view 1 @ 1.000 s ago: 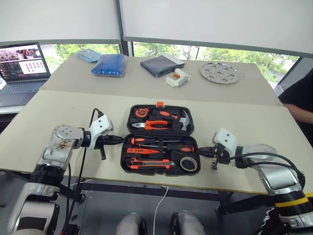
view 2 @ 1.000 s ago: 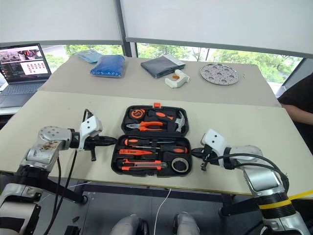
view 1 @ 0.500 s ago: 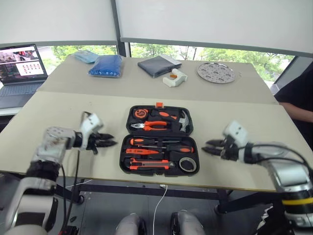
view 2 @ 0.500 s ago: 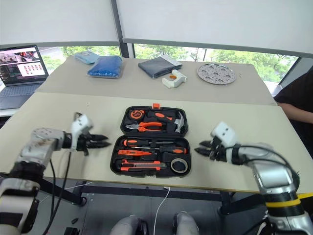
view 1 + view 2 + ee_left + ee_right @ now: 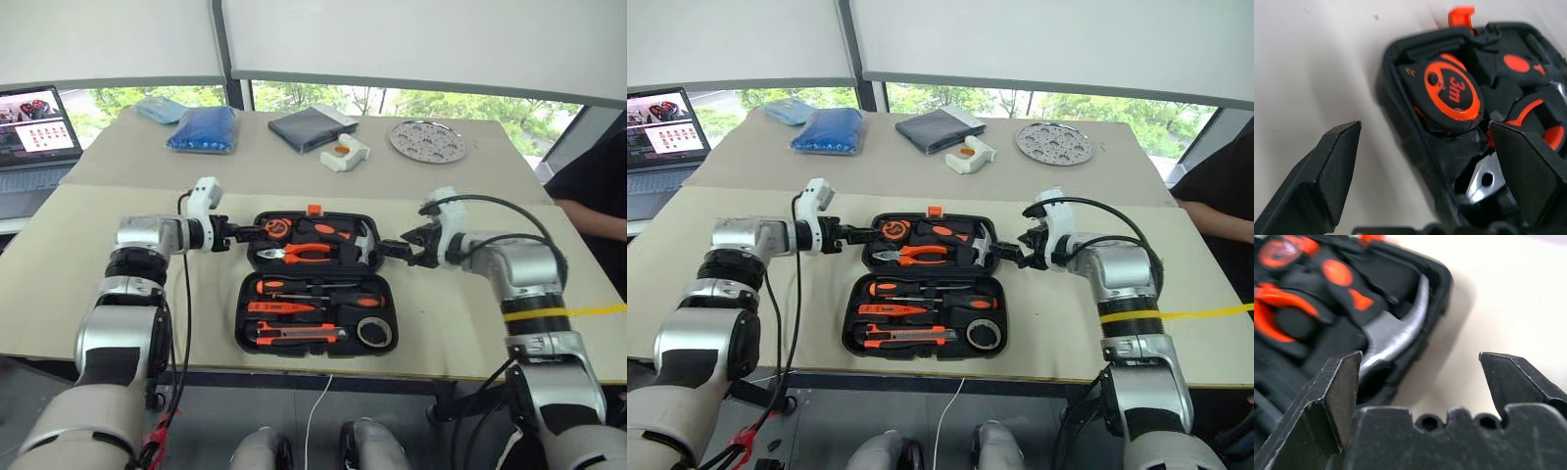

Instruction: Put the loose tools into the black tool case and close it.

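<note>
My left gripper (image 5: pixel 238 233) and right gripper (image 5: pixel 392 249), both spread wide and empty, flank the black tool case (image 5: pixel 315 283) lid's nine and three o'clock edges.

An office or lab test room: plain beige tabletop (image 5: pixel 460 323) beside big windows (image 5: pixel 323 98) with roller blinds (image 5: pixel 411 44), trees outside, and an open laptop (image 5: pixel 29 122) well beyond the left fingers.

I get bright, even daylight from the windows (image 5: pixel 392 103) ahead; shadows are soft, and the right wrist view is blurred.
</note>
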Robot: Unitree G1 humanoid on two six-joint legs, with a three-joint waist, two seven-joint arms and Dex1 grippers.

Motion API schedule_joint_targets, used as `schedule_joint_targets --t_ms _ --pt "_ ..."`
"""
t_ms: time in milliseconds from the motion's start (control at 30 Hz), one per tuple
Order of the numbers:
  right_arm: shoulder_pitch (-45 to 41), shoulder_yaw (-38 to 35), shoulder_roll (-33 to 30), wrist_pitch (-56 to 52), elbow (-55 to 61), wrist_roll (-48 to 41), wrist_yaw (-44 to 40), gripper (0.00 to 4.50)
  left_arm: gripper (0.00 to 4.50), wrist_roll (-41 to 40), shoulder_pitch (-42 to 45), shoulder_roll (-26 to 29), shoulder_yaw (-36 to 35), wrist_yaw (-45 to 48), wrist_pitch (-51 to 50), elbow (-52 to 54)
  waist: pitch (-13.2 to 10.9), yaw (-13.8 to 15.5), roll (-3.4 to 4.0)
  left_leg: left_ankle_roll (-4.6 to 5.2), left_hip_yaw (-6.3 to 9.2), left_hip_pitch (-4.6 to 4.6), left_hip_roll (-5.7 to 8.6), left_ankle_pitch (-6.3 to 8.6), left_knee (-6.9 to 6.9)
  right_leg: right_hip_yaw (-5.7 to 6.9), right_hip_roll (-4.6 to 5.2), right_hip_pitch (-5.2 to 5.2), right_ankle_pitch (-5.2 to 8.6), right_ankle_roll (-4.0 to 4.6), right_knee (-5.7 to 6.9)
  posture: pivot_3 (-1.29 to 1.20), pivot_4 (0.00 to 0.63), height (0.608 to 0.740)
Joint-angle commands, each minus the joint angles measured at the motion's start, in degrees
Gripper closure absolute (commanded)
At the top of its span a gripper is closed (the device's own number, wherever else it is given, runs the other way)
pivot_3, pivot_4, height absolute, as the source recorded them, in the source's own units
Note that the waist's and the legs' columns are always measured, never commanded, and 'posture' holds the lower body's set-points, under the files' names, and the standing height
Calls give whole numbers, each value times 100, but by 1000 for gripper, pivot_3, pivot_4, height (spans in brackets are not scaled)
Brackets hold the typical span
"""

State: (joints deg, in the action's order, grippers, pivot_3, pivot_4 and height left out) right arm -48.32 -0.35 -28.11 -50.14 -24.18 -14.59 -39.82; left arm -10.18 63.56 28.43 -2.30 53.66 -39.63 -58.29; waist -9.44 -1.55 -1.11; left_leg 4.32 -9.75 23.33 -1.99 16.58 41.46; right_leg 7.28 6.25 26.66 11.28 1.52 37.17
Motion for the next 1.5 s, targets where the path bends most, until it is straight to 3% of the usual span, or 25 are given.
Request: schedule_joint_targets --t_ms 33,300,367,567,800,933,1300,1500 --pt "-335 -138 158 141 -387 32 246 1084 1134 129 158 -8 24 -72 217 -136 0 -43 0 -1 -1 -1 3 -1 -12 0 2 2 0 0 -1 0 150 718" --pt "-543 -103 376 276 -896 131 434 3899 4143 208 73 -3 -4 -46 323 -245 1 -68 1 -12 -1 -37 6 -6 0 -7 21 -24 1 -3 0 0 150 718" --pt "-560 -97 387 304 -945 139 449 4445 4500 197 49 -18 -11 -26 293 -215 2 -75 1 -13 -1 -53 6 -6 -1 -10 23 -37 1 -3 1 0 150 718" --pt "-513 -97 364 593 -632 137 430 4488 4500 81 -106 -56 -81 159 526 113 2 -75 2 -15 -1 -58 5 -7 0 -11 26 -38 -1 0 8 0 150 718" --pt "66 -246 214 1883 903 393 751 4488 4500 -6 -636 -139 -381 -187 2636 1361 0 -31 2 -19 -2 -39 6 -8 4 -11 35 -22 -6 5 8 0 150 718" --pt "409 -420 217 2369 1448 480 1086 4488 4500 -12 -876 -212 -441 -360 3266 1875 0 -29 2 -17 -6 26 7 -10 21 -13 31 43 -13 11 46 0 150 718" --pt "1861 -214 -21 4098 2053 1086 1245 4488 4500 457 -2081 -197 12 -572 4638 2922 -1 -9 2 -15 -8 22 7 -11 11 -13 20 37 -3 -2 32 0 150 718" --pt "2762 -260 -98 4932 2394 1269 1291 4488 4500 243 -2886 -26 -218 -853 4271 3857 0 43 2 -16 -8 -62 5 -10 -19 -17 20 -43 24 -46 -17 0 150 718"
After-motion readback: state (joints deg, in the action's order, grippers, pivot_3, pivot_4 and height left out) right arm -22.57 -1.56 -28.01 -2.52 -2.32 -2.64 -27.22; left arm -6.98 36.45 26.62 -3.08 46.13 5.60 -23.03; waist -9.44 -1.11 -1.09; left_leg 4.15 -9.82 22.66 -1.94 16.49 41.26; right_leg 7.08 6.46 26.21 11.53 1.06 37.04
